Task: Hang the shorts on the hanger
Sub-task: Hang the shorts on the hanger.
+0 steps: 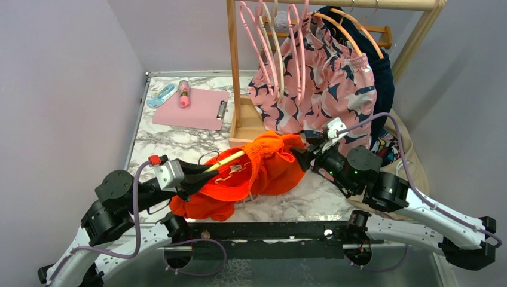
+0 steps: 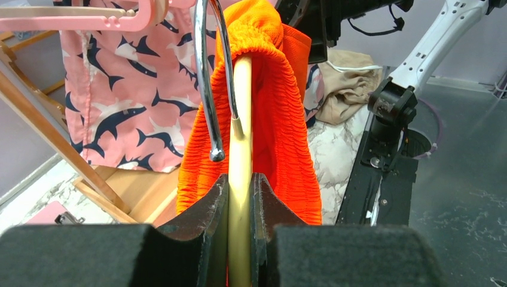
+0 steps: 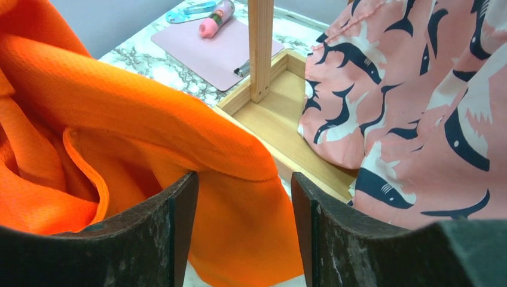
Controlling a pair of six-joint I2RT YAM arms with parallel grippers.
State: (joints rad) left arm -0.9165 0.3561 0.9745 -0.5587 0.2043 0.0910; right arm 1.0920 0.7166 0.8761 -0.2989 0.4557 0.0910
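From above, the bright orange-red fabric shorts [image 1: 272, 170] drape over the thin pale-yellow hanger [image 1: 230, 159] above the marble table [image 1: 179, 143]. Left wrist: the left gripper [image 2: 241, 185] clamps that hanger. Right wrist: the right gripper [image 3: 244, 194] gapes, orange cloth between its jaws.

Pink clipboard [image 1: 191, 110] lies left of wooden rack [image 1: 234, 66] hung with shark-print shorts [image 1: 329, 89].

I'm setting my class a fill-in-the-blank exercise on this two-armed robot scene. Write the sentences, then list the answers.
The left gripper clamps the thin pale-yellow ____. The bright orange-red fabric shorts pass between the right gripper's ____ jaws. The pink shorts hanging from the wooden rack carry a ____ pattern.
Missing: hanger; open; shark.
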